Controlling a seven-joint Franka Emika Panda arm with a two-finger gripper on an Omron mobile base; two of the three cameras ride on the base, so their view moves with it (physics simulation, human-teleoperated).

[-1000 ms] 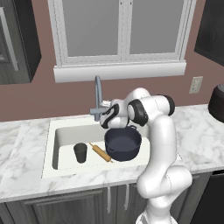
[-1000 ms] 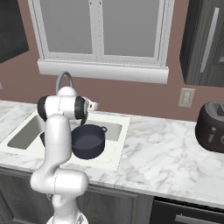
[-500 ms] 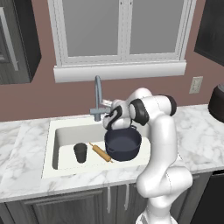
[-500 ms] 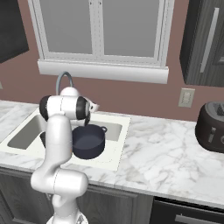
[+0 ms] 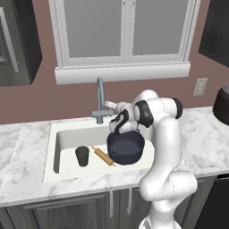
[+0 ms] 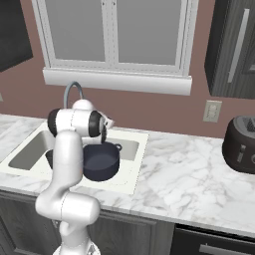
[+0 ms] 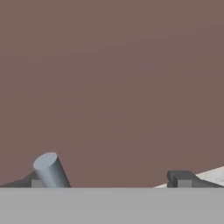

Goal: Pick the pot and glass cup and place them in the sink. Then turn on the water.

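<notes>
The dark navy pot [image 5: 126, 149] [image 6: 101, 162] sits in the right part of the white sink [image 5: 67, 134] [image 6: 30, 149]. The small dark glass cup [image 5: 82, 156] stands upright in the sink's left part. My gripper [image 5: 113, 107] [image 6: 106, 123] [image 7: 109, 180] is open and empty, above the pot and just right of the grey gooseneck faucet [image 5: 100, 96] [image 6: 73, 89], pointing at the back wall. In the hand view a grey cylinder, the faucet lever [image 7: 51, 170], stands right beside one fingertip [image 7: 37, 182]. No water runs from the spout.
A wooden rolling pin [image 5: 103, 156] lies in the sink between cup and pot. A dark toaster [image 6: 241, 144] stands on the marble counter [image 6: 179, 174] to the right. A window sill [image 5: 123, 71] juts out above the faucet.
The hand has crept right, a little away from the faucet. Pot, cup and rolling pin have stayed put, and the jaws have stayed open.
</notes>
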